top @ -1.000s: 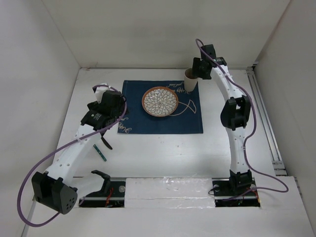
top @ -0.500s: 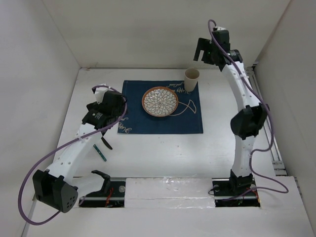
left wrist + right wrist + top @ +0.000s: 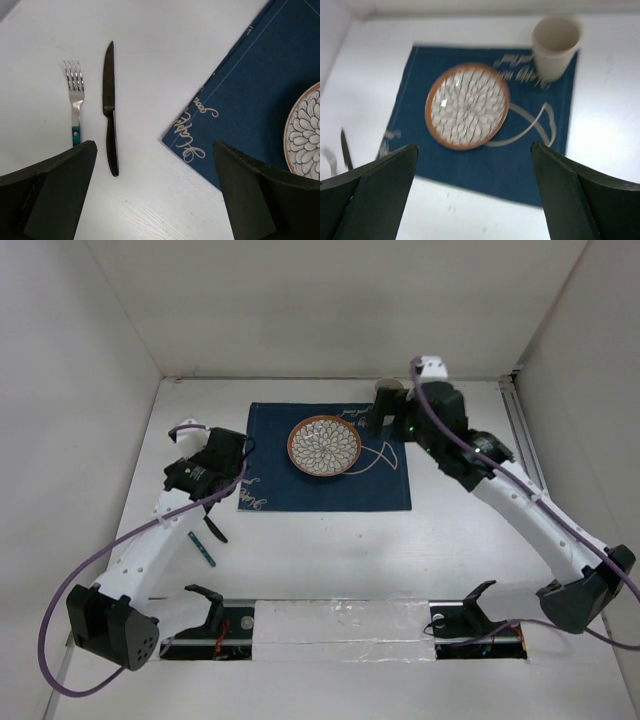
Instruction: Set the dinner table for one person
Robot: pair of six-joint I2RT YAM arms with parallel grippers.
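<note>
**Table setting, one place: both arms unloaded**

- Dinner table (image 3: 330, 560): white matte top that fills the workspace, with both arm bases at its near edge.
- Placemat (image 3: 330, 492): dark blue cloth with white line drawing. It lies flat on the far half of the table, roughly centred between the left and right edges.
- Plate (image 3: 325, 447): orange rim, petal pattern. It sits on the placemat, toward the mat's far edge.
- Cup (image 3: 556, 45): beige and upright, on the mat's far right corner.
- Knife (image 3: 110, 120) and fork (image 3: 75, 100): side by side on bare table, off the mat's near left corner. They do not touch; the fork is on the side away from the mat.
- Left gripper (image 3: 155, 145): fingers spread wide with nothing between them, above the table at the mat's left edge.
- Right gripper (image 3: 474, 146): fingers likewise apart and empty, raised over the mat's far right corner. It overlaps the cup in the top view.
</note>
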